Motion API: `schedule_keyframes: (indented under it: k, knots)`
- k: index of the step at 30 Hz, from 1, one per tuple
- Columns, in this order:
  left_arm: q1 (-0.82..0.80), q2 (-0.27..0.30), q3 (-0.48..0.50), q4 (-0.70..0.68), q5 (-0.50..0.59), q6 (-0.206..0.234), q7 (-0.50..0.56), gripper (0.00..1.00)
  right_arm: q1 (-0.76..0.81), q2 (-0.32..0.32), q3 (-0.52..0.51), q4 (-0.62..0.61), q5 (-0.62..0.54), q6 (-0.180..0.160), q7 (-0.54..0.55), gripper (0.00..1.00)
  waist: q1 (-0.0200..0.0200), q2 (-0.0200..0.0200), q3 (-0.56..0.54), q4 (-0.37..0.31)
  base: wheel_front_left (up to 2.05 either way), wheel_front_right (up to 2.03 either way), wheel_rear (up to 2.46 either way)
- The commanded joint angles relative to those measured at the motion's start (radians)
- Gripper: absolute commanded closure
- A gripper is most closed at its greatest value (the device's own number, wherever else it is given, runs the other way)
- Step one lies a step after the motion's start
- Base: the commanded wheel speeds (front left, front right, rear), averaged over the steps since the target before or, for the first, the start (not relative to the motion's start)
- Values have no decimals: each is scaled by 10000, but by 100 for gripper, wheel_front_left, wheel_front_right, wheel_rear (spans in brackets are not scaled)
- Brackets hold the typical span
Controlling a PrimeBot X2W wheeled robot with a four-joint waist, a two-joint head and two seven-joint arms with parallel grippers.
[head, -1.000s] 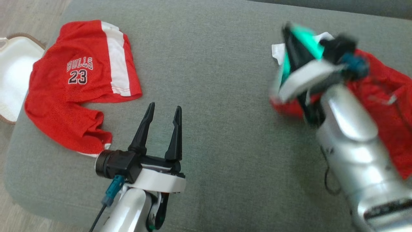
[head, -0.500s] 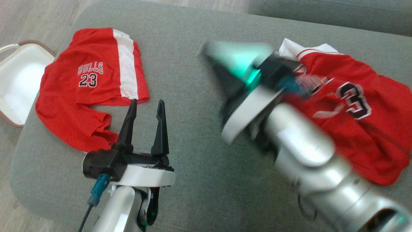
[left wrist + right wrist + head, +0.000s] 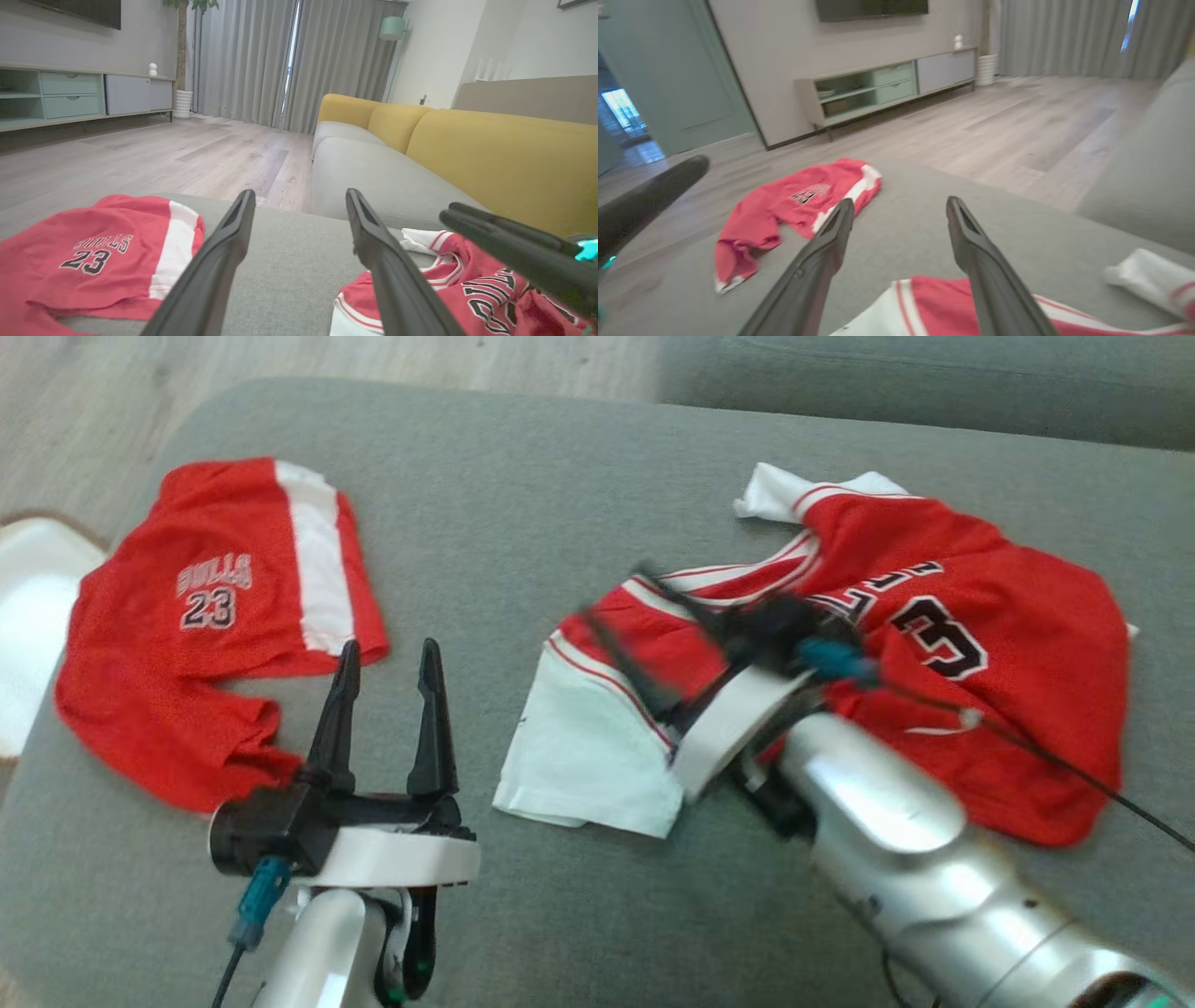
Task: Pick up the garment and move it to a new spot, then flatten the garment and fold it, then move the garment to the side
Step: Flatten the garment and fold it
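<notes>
The garment, a red and white jersey (image 3: 1008,616), lies spread on the grey cushion (image 3: 579,476) at the right, with a white part folded out at its left edge. My right gripper (image 3: 621,602) is blurred and hovers over that left edge. In the right wrist view my right gripper (image 3: 900,203) stands open with nothing between its fingers, above the jersey (image 3: 934,298). My left gripper (image 3: 389,653) is open and empty at the lower left, its fingers pointing up between the two red pieces. Left wrist view: left gripper (image 3: 300,196), jersey (image 3: 495,298).
Red shorts (image 3: 215,644) marked 23 lie at the cushion's left end, also seen as shorts (image 3: 70,261) and shorts (image 3: 784,210). A white basket (image 3: 28,616) sits on the wood floor beyond the left edge. A yellow sofa back (image 3: 490,154) rises behind.
The head camera has shifted. My right arm swung left from the jersey's far right part, and its gripper now stands open. The jersey lies spread out. The left gripper kept its pose.
</notes>
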Motion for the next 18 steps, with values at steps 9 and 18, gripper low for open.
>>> schedule_keyframes:
  k: [9,18]
  knots:
    - [-22,16,570,-634,213,-99,-93,0,1814,-1,-5122,-2113,-3073,73,-480,0,1,0,-256,-1335,0,0,0]
    - [111,16,459,-584,324,-265,-93,0,4850,220,-7478,-4891,-4253,73,-484,0,1,0,-307,-1965,0,0,0]
